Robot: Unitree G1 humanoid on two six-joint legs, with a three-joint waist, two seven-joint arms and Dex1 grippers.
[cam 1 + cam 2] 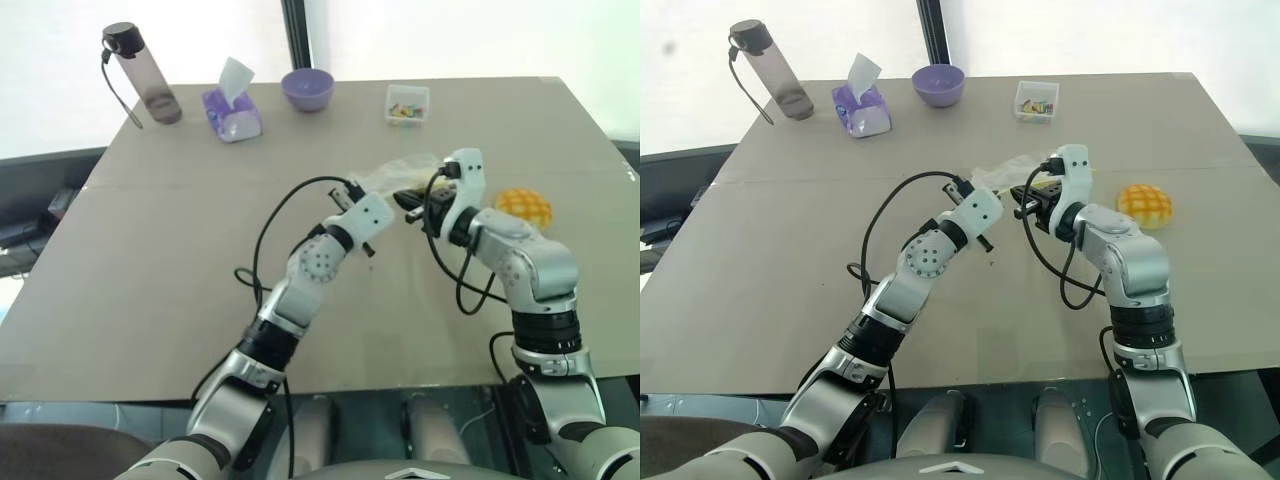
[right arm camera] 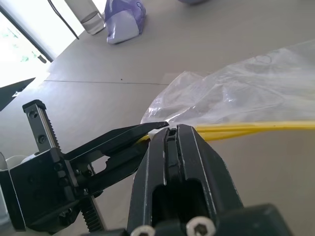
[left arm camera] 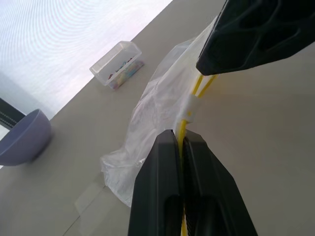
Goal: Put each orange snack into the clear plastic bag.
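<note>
Beige flat bench point(image 1: 180, 290) carries everything. Crinkly clear plastic bag with a yellow strip along one edge point(image 3: 162, 103) sits mid-bench, lifted at the strip edge between both arms, rest trailing toward the far side. Left gripper point(image 3: 181, 140) has its two black fingers pressed together on the yellow strip. Right gripper point(image 2: 170, 130) also has fingers shut but empty, against the same strip, just beside the left one, tips nearly meeting. Smoky translucent water bottle with black cap and strap point(image 1: 142, 72) stands at far left corner. Purple tissue pack with a white sheet sticking up point(image 1: 232, 108) is just right of the bottle. Purple round bowl point(image 1: 307, 88) is next along the far edge. Round yellow-orange snack bun with criss-cross top point(image 1: 524, 206) rests on bench just right of the right arm, apart from the bag, not inside it. Small clear rigid box with colourful bits point(image 1: 407, 104) is at far edge, beyond the bag.
</note>
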